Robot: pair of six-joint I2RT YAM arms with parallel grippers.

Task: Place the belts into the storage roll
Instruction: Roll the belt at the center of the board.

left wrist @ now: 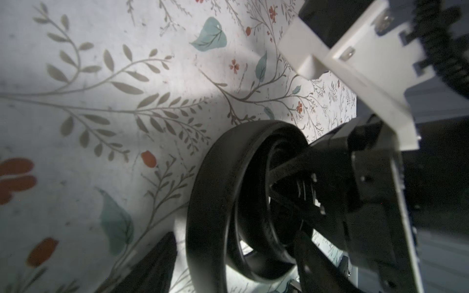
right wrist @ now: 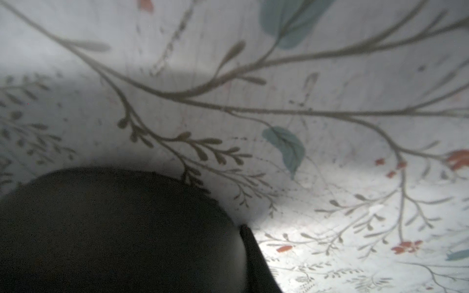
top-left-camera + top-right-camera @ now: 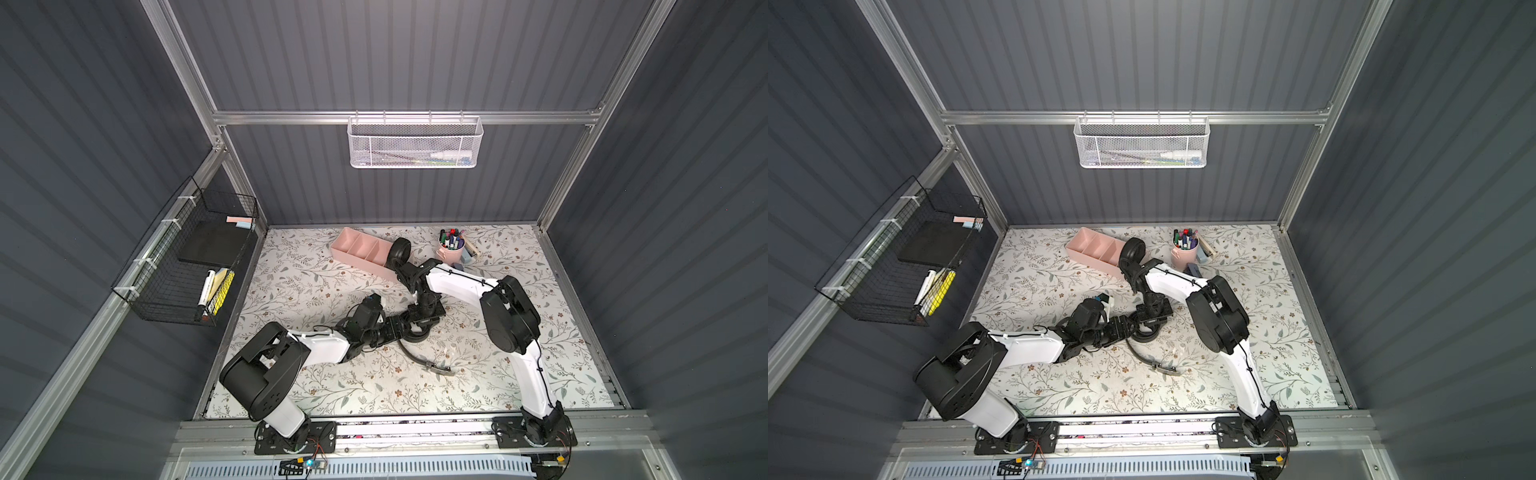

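Looks like belt two's turn — right gripper point(image 3: 422, 320) seemingly nipped on the half-rolled belt point(image 1: 210, 203) on the table point(image 3: 316, 282), left gripper point(image 3: 409, 330) spread open around it, rolled belt point(image 3: 400, 250) standing at the end of the pink tray point(image 3: 357, 245) — next needs the buckle tail point(image 3: 434, 367) wound in.

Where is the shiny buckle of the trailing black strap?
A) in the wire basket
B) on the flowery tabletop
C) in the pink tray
B: the buckle lies on the floral table, well clear of the pink tray, at the end of the half-uncoiled belt.
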